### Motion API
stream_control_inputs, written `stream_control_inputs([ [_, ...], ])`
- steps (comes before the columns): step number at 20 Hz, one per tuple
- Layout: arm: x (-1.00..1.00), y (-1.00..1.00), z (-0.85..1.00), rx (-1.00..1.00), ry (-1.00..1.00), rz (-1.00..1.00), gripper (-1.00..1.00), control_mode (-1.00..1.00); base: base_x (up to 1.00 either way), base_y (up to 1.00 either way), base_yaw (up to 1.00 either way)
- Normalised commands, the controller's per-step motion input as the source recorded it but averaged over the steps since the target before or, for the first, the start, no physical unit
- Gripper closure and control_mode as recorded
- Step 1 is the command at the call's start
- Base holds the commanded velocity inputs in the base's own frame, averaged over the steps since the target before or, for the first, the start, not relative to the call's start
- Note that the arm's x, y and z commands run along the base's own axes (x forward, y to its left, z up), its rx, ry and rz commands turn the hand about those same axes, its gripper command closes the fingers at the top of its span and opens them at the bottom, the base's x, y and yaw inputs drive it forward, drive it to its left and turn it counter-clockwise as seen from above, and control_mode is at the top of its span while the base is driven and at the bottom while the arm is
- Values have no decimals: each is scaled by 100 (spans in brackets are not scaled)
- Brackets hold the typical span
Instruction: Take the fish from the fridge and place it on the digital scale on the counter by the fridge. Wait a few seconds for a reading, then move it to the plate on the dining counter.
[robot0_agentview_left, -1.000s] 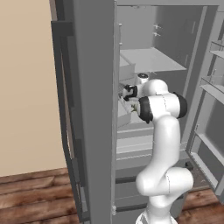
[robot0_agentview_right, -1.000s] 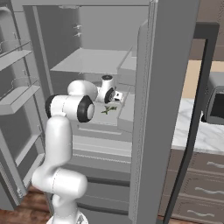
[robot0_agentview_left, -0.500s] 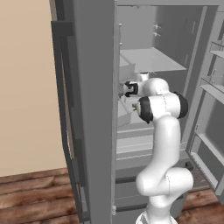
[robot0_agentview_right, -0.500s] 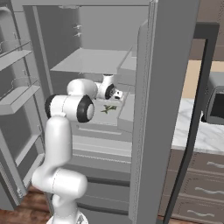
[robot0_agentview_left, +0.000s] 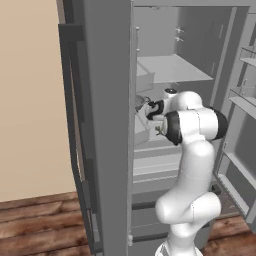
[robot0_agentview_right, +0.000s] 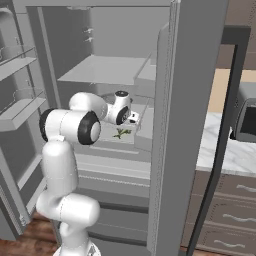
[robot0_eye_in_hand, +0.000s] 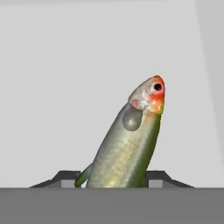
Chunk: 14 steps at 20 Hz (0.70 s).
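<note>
The fish (robot0_eye_in_hand: 127, 144), olive-yellow with a red-orange head, stands up between my gripper's (robot0_eye_in_hand: 114, 178) two dark fingertips (robot0_eye_in_hand: 65, 177), tail end down and head pointing away. The jaws are shut on its lower body. Behind it lies a pale fridge shelf. In the right base view my gripper (robot0_agentview_right: 131, 119) reaches into the fridge (robot0_agentview_right: 185, 100) over a middle shelf, with the small greenish fish (robot0_agentview_right: 121, 133) just below it. My gripper (robot0_agentview_left: 148, 110) in the left base view sits inside the open fridge. The counter (robot0_agentview_right: 225, 150) is to the right of the fridge.
Both fridge doors stand open, with door racks (robot0_agentview_right: 20, 107) on the far side (robot0_agentview_left: 245, 95). A shelf (robot0_agentview_right: 105, 70) hangs close above my hand. A grey toaster oven (robot0_agentview_right: 245, 112) sits on the marble counter over dark drawers (robot0_agentview_right: 225, 200).
The arm has stayed in almost the same pose inside the fridge. The hand has shifted only slightly over the shelf.
</note>
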Motion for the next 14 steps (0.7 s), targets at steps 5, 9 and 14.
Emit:
stream_control_inputs([
  [5,-71,0,-5,1,-6,0,100,-100,0,0,0],
  [9,-89,-14,32,0,0,1,100,-100,0,0,0],
  [14,-100,-5,64,0,1,2,100,-100,0,0,0],
])
